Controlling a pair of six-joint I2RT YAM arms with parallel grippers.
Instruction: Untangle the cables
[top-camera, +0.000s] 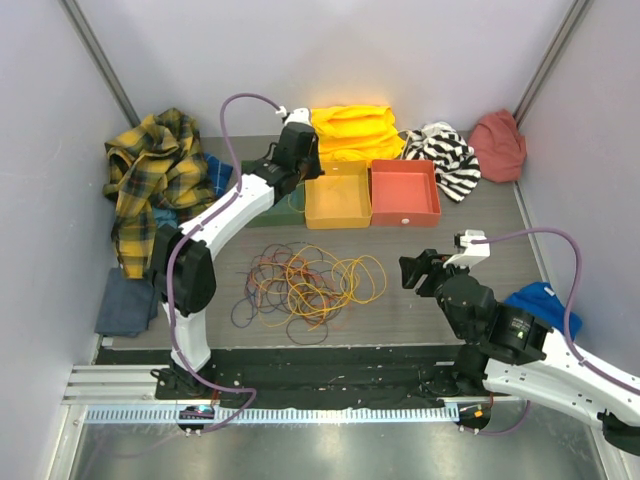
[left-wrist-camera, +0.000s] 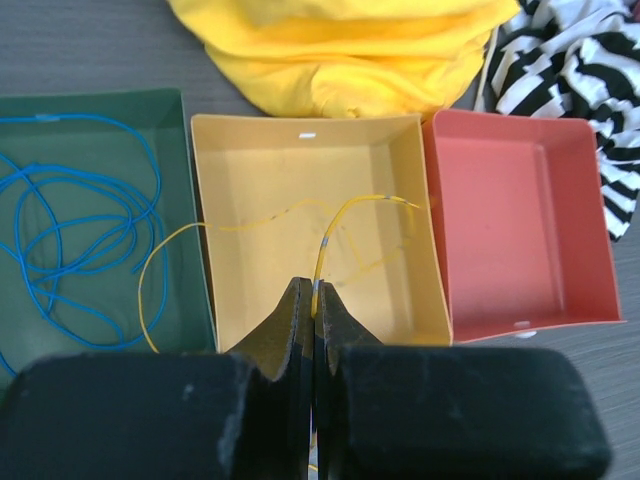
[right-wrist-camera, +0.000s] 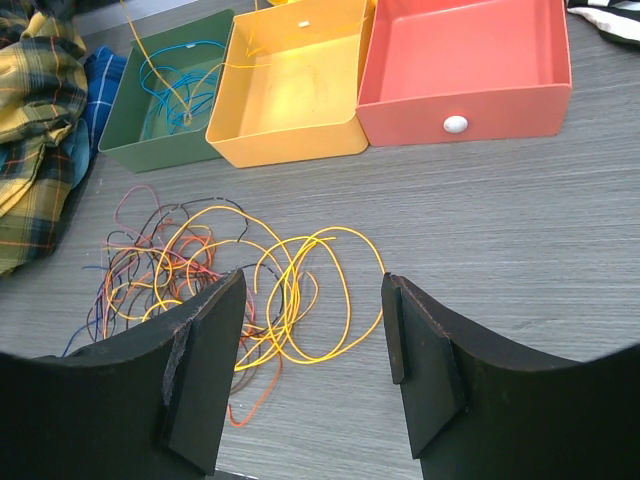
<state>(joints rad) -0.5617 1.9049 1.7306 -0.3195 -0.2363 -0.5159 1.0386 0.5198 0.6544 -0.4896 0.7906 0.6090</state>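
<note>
The cables (top-camera: 305, 283) lie as a loose bunch of yellow, orange, red, purple and dark loops on the table in front of the trays; they also show in the right wrist view (right-wrist-camera: 200, 265). My left gripper (left-wrist-camera: 316, 288) is shut on a single yellow cable (left-wrist-camera: 365, 199), held above the yellow tray (left-wrist-camera: 270, 170). In the top view it (top-camera: 300, 150) hangs over the back of the trays. My right gripper (right-wrist-camera: 310, 282) is open and empty, just right of the bunch and above the table (top-camera: 415, 270).
A green tray (left-wrist-camera: 100, 105) holds a blue cable (left-wrist-camera: 60, 235); a red tray (left-wrist-camera: 500, 200) stands right of the yellow one. A plaid shirt (top-camera: 155, 170), yellow garment (top-camera: 350, 128), striped cloth (top-camera: 445, 150), red cloth (top-camera: 497, 143) and blue cloth (top-camera: 540, 300) lie around.
</note>
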